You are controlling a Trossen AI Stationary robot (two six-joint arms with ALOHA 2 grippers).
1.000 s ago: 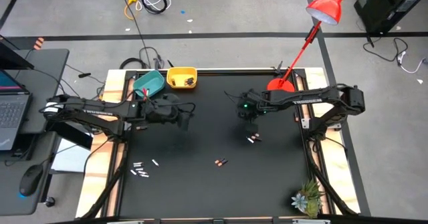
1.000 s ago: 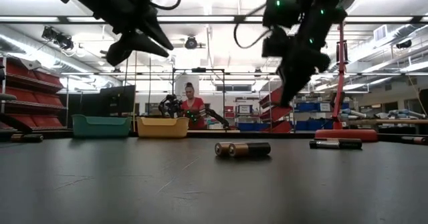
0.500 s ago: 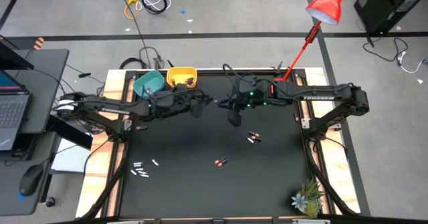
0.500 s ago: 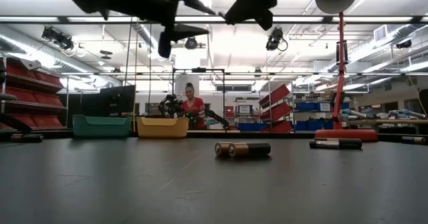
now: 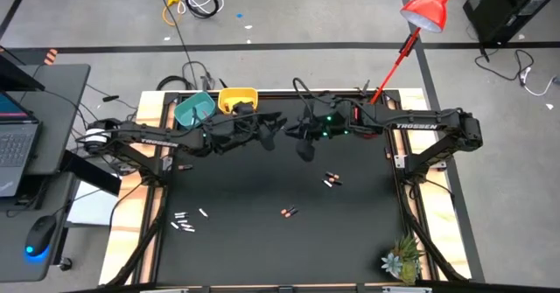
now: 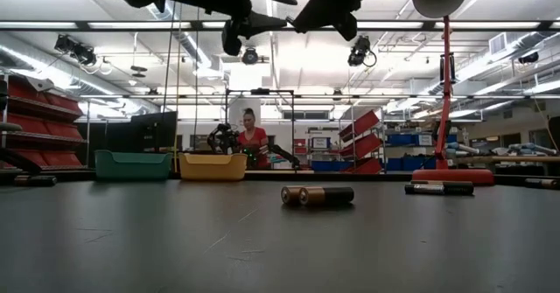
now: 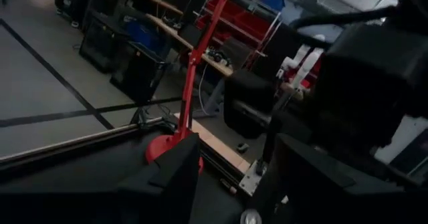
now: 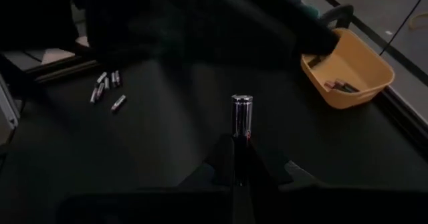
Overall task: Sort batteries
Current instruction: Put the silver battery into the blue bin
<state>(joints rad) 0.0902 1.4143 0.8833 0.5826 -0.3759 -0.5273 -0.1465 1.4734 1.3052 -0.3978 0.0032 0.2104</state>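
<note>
My right gripper [image 5: 303,148] hangs high over the middle of the black table, shut on a silvery battery [image 8: 241,112]. My left gripper [image 5: 277,127] is just to its left at about the same height, level and open [image 6: 262,8], pointing at the right arm; I see nothing held in it. Loose batteries lie on the table: a pair [image 5: 331,180], another pair [image 5: 289,212] and a cluster [image 5: 184,221] near the left front. The teal bowl [image 5: 194,109] and the yellow bowl [image 5: 238,101] with dark batteries in it stand at the far left. My right gripper pinches the silvery battery by its lower end [image 8: 241,136] between its two fingertips. The battery sticks straight out past the fingertips, in line with the fingers. It is lifted well clear of the table, slanting down toward it.
A red desk lamp stands on its base [image 5: 367,111] at the table's far right, its head [image 5: 429,9] beyond the edge. A small plant [image 5: 401,262] sits at the near right corner. In the low view a person [image 6: 252,140] shows far behind the table.
My right gripper has risen from the table by the right-hand pair of batteries, going up and toward the far left, staying shut. My left gripper has gone toward the table's right and up, tipped from pointing down to level, and opened wider.
</note>
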